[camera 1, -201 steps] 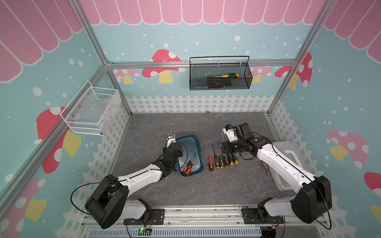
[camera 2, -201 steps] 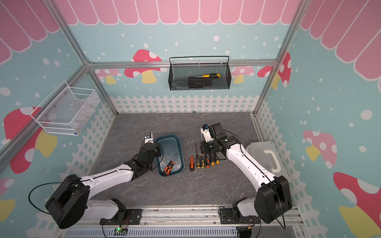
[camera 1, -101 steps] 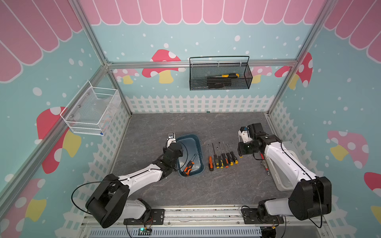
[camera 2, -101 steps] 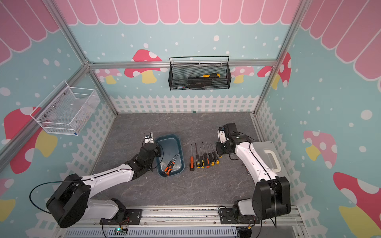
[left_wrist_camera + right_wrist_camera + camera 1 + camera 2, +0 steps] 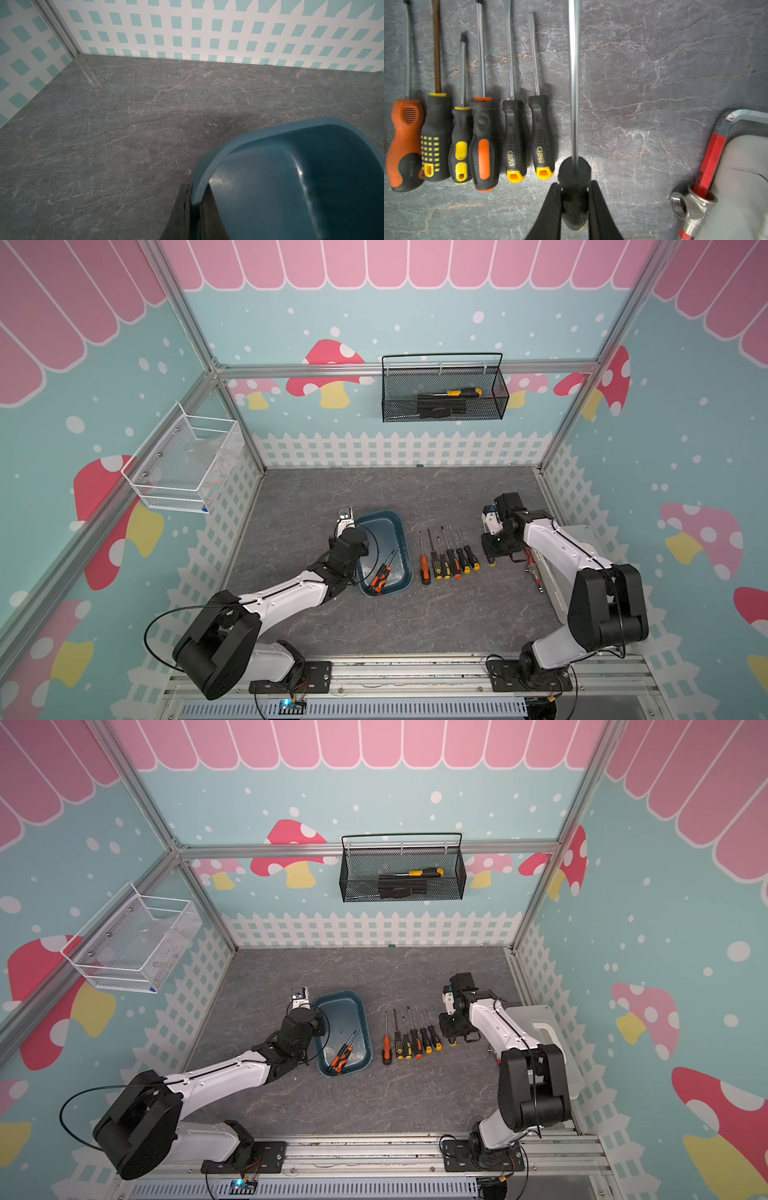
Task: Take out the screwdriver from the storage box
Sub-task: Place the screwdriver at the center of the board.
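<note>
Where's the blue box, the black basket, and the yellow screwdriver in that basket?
Blue box [image 5: 384, 531]: a top view, bare part of the bottom.
Black basket [image 5: 401, 398]: a top view, front mesh.
Yellow screwdriver [image 5: 454, 393]: a top view, yellow handle.

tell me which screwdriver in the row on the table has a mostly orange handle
The screwdriver at the row's end nearest the storage box; the other five handles are mainly black.

The box [image 5: 388, 531] is dark blue. The counter [image 5: 332, 489] is grey with thin pale cracks. Beside the box, the screwdrivers [image 5: 453, 562] have black, orange and yellow handles.
</note>
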